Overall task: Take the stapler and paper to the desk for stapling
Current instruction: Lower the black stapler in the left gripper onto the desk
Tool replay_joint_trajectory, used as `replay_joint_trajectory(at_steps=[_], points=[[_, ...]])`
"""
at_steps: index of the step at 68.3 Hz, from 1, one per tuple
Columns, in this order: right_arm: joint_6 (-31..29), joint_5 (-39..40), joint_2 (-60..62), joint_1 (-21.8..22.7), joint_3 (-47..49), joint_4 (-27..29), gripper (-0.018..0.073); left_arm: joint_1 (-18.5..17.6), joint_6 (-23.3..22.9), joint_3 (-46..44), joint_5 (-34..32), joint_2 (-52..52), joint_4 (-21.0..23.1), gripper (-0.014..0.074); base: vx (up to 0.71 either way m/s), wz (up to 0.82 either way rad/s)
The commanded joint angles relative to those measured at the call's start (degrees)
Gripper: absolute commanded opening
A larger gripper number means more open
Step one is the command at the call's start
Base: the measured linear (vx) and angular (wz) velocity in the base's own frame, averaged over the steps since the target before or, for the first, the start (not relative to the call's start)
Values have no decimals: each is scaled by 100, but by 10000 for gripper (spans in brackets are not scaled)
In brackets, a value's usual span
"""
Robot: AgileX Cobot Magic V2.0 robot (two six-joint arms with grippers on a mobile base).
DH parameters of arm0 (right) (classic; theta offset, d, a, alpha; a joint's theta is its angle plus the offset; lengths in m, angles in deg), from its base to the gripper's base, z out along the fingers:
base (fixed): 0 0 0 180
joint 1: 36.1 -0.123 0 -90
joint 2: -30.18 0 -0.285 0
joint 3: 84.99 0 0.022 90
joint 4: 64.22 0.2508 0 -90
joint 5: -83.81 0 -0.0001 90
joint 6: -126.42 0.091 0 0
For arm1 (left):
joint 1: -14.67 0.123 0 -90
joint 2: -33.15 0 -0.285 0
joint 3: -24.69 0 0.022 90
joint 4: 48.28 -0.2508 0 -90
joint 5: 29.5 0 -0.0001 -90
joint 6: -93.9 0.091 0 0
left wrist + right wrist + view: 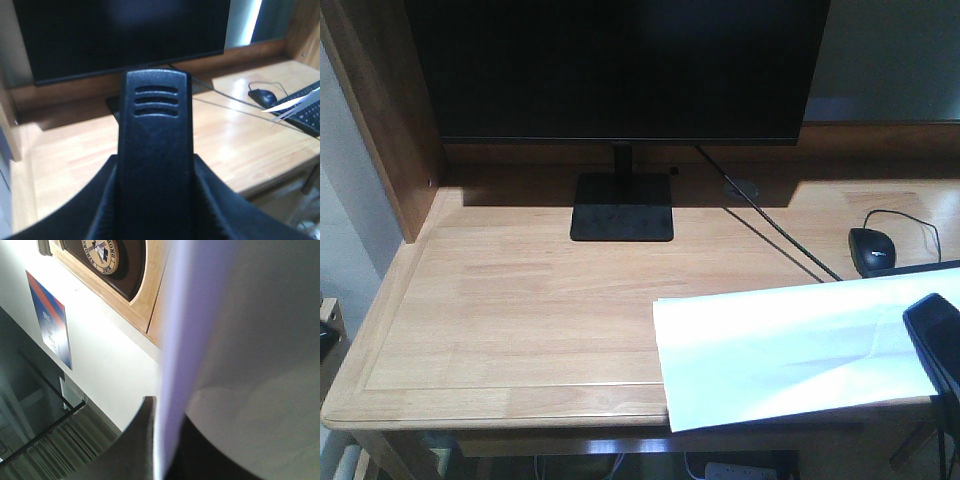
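Front view: I note a dark, unlit monitor (620, 65) along the far edge of the worktop (520, 300), its flat black base (622, 207) resting close to that edge. A black cable (770, 232) runs from behind the screen diagonally toward the right edge, passing a round grommet (742, 188). A black mouse (872, 250) sits toward the far right corner. In the left wrist view I see a black keyboard (306, 116) near it. Right wrist view: a wood-framed plaque (102, 255) and a blue-and-red poster (50, 320) on a white wall.
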Motion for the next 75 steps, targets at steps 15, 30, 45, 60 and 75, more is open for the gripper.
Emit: replay_joint_trajectory(at_steps=[15, 30, 45, 60, 75], points=[[-81, 786, -5, 0, -144, 86, -1, -24, 873, -531, -1119, 2401, 350, -6, 0, 0], [-81, 786, -5, 0, -144, 86, -1, -18, 2285, -1433, -1229, 4079, 1456, -6, 0, 0], [-81, 786, -5, 0, -144, 86, -1, 26, 3932, -2284, -1151, 5582, 2708, -6, 0, 0], [-81, 786, -5, 0, -144, 86, -1, 571, 5833, -3044, -519, 6722, 4019, -6, 0, 0], [-81, 786, -5, 0, -144, 86, -1, 1244, 7591, -3494, 317, 7521, 5234, -6, 0, 0]])
